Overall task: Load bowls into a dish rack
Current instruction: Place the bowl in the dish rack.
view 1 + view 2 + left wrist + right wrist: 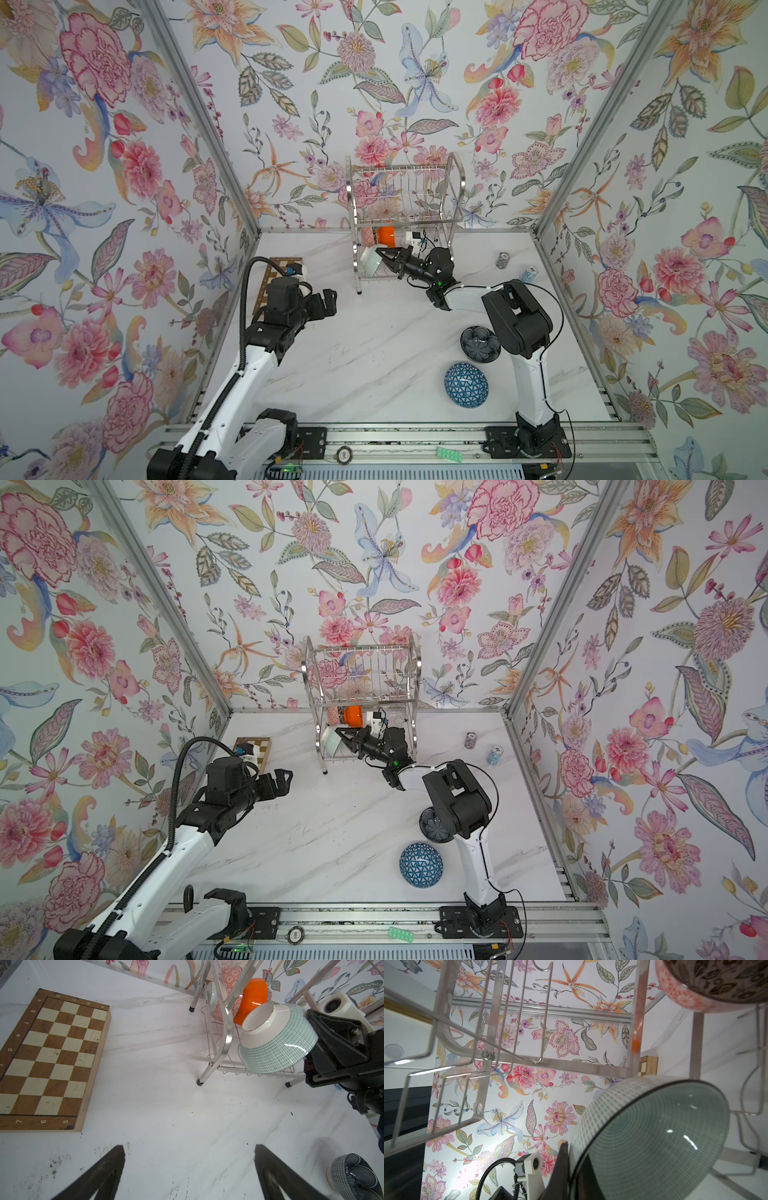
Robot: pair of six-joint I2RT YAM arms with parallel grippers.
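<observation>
— Checking right claw [381, 257]: closed or open?

— Closed, clamped on the rim of the pale mint bowl [276, 1043]. Bowl tipped on edge inside the lower tier of the dish rack [228, 1030], foot turned toward the left arm. Contact with the shelf wires: cannot tell.

— Same tier, other contents?

— Just beyond the mint bowl: glossy orange bowl [252, 999], on edge. Next to that: floral bowl with coral outside [695, 999], likewise tilted.

— Left claw?

— Left claw [189, 1167]: spread wide, holding nothing, above bare tabletop [374, 353], near the chessboard [52, 1053].

— Bowls outside the rack?

— Dark navy bowl [480, 343] and blue triangle-patterned bowl [466, 385]: both on the tabletop beside the right arm, near each other, well apart from the rack.
</observation>
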